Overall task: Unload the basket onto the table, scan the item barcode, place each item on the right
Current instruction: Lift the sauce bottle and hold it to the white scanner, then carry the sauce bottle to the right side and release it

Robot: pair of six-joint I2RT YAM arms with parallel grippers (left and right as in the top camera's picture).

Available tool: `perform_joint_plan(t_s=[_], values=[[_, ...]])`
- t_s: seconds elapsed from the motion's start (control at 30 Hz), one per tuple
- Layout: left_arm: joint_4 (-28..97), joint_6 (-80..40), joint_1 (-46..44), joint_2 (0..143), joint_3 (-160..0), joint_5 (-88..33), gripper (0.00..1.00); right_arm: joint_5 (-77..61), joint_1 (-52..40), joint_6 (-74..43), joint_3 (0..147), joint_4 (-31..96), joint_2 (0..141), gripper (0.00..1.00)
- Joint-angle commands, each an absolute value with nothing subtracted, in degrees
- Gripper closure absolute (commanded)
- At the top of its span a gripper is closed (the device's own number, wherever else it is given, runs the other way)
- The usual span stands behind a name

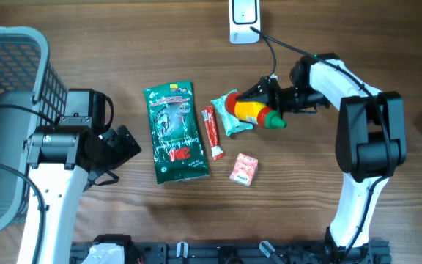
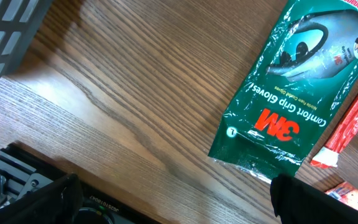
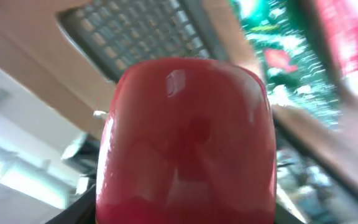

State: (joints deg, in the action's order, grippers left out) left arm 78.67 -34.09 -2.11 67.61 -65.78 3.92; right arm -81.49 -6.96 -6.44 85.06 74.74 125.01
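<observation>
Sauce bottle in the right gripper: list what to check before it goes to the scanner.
1. Right gripper shut on the sauce bottle: ok.
2. Bottle lifted off the table: ok.
3. Barcode facing the scanner: cannot tell, no barcode shows in any view.
4. Way to the scanner free: ok.
5. Bottle apart from the teal packet: ok, they only overlap from overhead.
6. Left gripper open and away from the bottle: ok.

Brown wood-grain table (image 1: 387,44), soft even light — grey mesh basket (image 1: 20,33) at its left edge
</observation>
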Motion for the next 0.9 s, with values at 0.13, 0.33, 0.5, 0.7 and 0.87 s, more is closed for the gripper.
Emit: perform_joint_plan(t_s=[0.13, 0.33, 0.5, 0.7, 0.87], values=[[78.7, -33.2, -1.7, 67.6, -65.6, 3.7, 0.00, -51.8, -1.2, -28.0, 93.7, 57.6, 118.0, 0.71], [78.7, -33.2, -1.7, 67.6, -65.6, 3.7, 0.00, -22.7, -2.5, -46.4, 97.6, 43.9, 112.2, 0.69], [78.7, -33.2, -1.7, 67.6, -65.6, 3.7, 0.00, -16.7, -6.5, -47.0, 97.6, 31.2, 113.2, 0.63], [78.7, -33.2, -1.7, 67.6, -65.6, 3.7, 0.00, 1.6, -14.3, -46.3, 97.6, 15.1, 117.0, 0.55], [78.7, -33.2, -1.7, 67.6, -65.6, 3.7, 0.00, 3.7, -15.7, -46.5, 98.2, 0.6, 124.4, 0.54]])
